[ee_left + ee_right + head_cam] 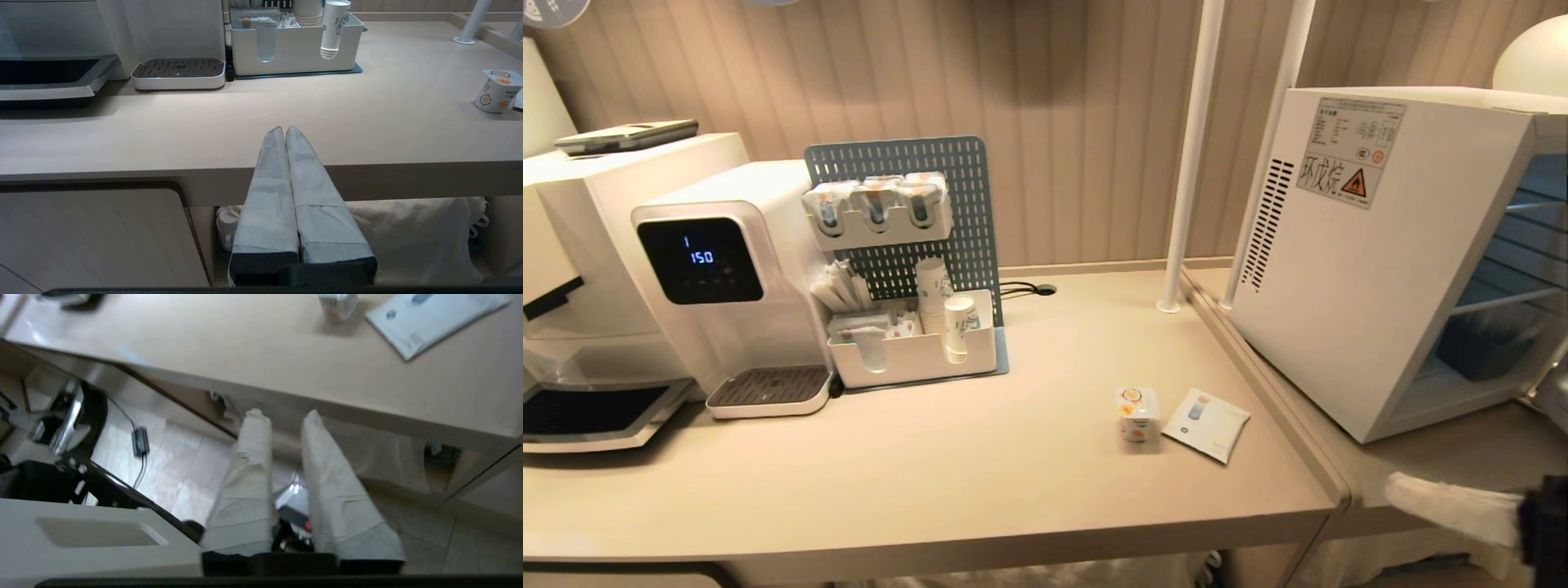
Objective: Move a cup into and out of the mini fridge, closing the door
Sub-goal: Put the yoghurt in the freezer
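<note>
Cup (1137,415) upright on the counter (947,474), just left of a flat sachet (1207,423) — near the counter's right end. Right gripper (282,413) below the counter's front edge, fingers slightly parted, holding nothing. Left gripper (284,130) at that edge, fingers pressed together, empty. Fridge (1372,269) beyond the cup, right — shelves visible.

Beige vertical-slat wall panelling (1078,122) behind pale wood-look laminate counter (980,474), two white round poles (1192,155) at rear, pale tiled floor (171,473) below.
</note>
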